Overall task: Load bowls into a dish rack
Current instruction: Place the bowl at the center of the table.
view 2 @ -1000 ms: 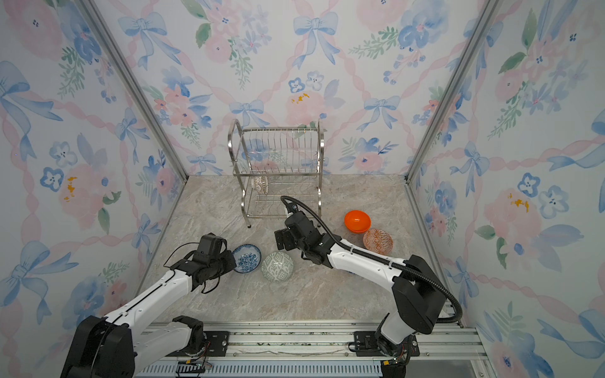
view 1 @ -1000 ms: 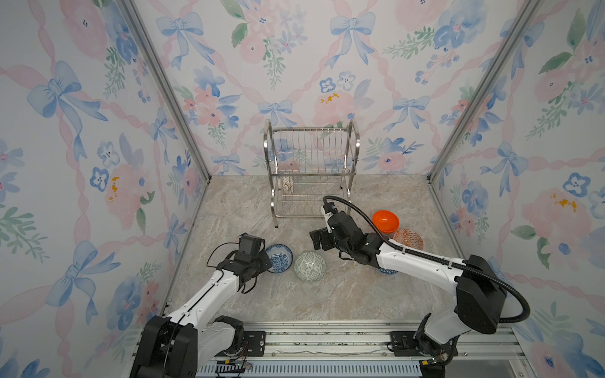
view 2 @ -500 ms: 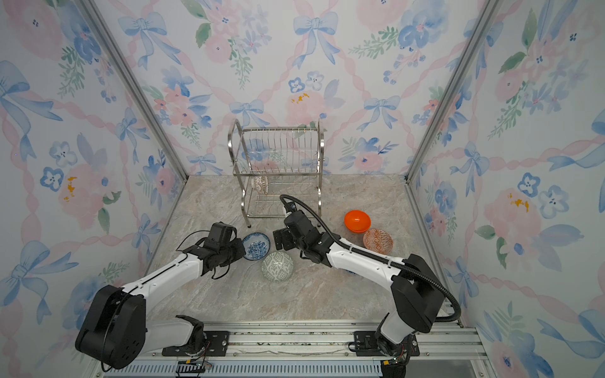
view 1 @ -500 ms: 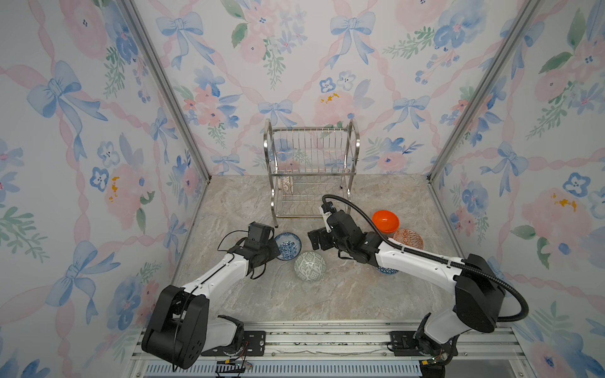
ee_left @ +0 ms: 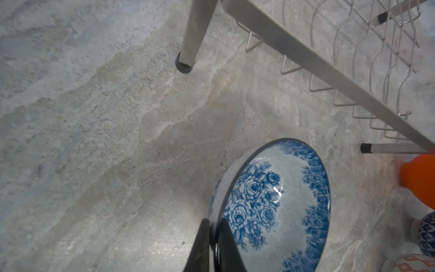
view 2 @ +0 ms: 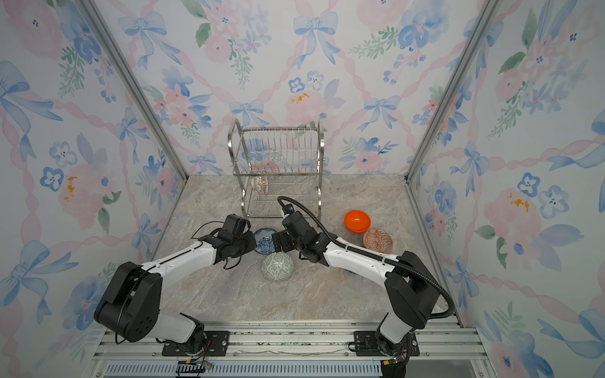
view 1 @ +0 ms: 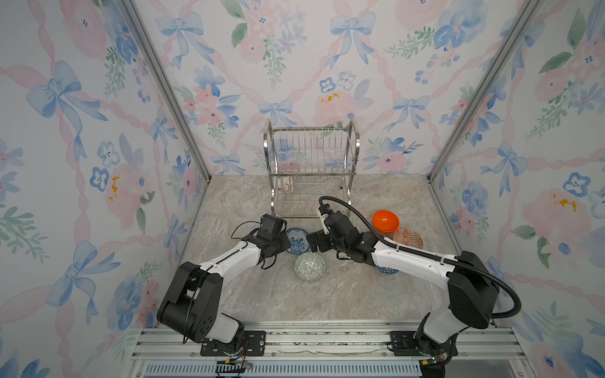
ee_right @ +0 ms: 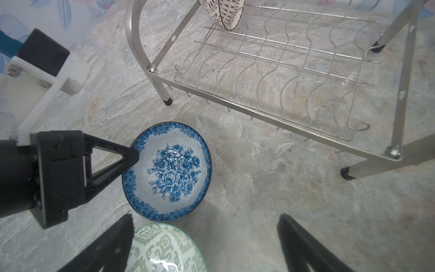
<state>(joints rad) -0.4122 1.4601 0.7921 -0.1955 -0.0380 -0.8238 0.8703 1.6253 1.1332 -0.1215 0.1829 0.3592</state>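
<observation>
Marble-look worktop (view 1: 248, 301) and flowered walls leave you little room where both arms meet, in front of the rack.

Your left fingers (ee_left: 200, 247) are pinching the rim of the blue floral bowl (ee_left: 270, 207), one inside the wall and one outside. It sits tilted, just short of the dish rack (view 1: 311, 171); whether its foot has cleared the worktop, I cannot tell. That thin grip on a glossy rim is your first risk. The whole bowl hangs to one side of the pinch, so a quick swing could make it pivot or slide out.

Your right fingers (ee_right: 110, 247) are spread wide and hold nothing. They hang over the green-grey patterned bowl (ee_right: 162, 249), just beside the blue one. If either arm drifts inward, you could knock the held bowl loose or catch the green-grey one.

Next outward is the lower front rail (ee_left: 329, 70). A low approach could strike the rim against it.

Inside, the white lattice bowl (ee_right: 221, 14) stands on edge at one end of the lower tier, so aim for a free slot or you may tip it.

Three more bowls wait near the right arm: plain orange bowl (view 1: 385, 221), red-orange patterned bowl (view 1: 407, 239) and blue triangle bowl (ee_left: 426, 233). A wide elbow sweep could scatter them.
</observation>
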